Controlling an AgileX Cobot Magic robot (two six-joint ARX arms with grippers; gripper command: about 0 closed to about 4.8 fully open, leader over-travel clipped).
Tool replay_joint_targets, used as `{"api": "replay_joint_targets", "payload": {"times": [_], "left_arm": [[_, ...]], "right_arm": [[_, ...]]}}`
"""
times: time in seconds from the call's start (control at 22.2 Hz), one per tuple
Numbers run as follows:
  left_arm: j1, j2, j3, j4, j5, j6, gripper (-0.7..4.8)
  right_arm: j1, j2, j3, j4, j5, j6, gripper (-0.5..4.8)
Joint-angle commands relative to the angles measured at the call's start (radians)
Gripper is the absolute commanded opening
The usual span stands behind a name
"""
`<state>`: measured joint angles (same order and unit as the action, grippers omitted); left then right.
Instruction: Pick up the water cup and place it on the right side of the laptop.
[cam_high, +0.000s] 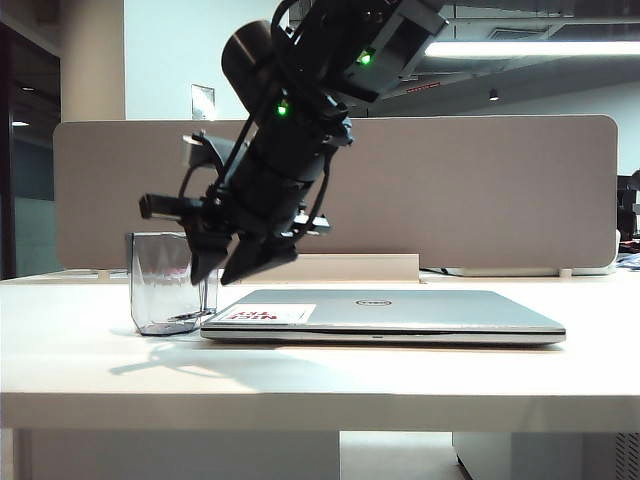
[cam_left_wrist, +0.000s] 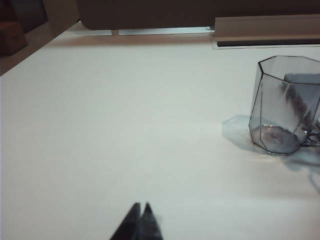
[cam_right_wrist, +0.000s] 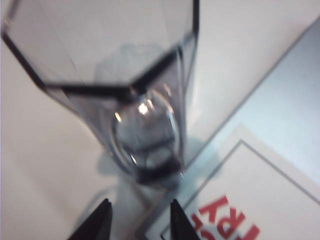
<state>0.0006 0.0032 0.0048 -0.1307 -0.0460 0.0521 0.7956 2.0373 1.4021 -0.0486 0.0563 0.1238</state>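
Approaching: the right gripper (cam_right_wrist: 137, 217) hangs just beside the water cup (cam_high: 165, 283), which stands on the table (cam_high: 320, 380) against the laptop (cam_high: 385, 315) at its left end, beside the white sticker (cam_right_wrist: 235, 200).
Right jaws: parted, holding nothing.
Left gripper (cam_left_wrist: 141, 220): low over bare table, well apart from the cup, tips together, holding nothing.
Doing it well: probably straddle one cup wall or the small handle, descend straight, and close gently to avoid tipping the cup against the lid.
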Motion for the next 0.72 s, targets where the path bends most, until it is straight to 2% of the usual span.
{"api": "replay_joint_targets", "payload": {"times": [0.05, 0.27, 0.36, 0.72], "left_arm": [[0.002, 0.001, 0.003, 0.016, -0.002, 0.000, -0.04], [0.002, 0.001, 0.003, 0.016, -0.002, 0.000, -0.04], [0.002, 0.001, 0.003, 0.016, -0.002, 0.000, -0.04], [0.002, 0.001, 0.003, 0.017, 0.001, 0.000, -0.04]], "right_arm": [[0.008, -0.002, 0.004, 0.097, 0.006, 0.004, 1.67], [0.007, 0.022, 0.004, 0.137, 0.016, 0.008, 1.66], [0.007, 0.036, 0.005, 0.144, 0.017, 0.010, 1.42], [-0.015, 0.069, 0.005, 0.271, 0.062, 0.036, 1.38]]}}
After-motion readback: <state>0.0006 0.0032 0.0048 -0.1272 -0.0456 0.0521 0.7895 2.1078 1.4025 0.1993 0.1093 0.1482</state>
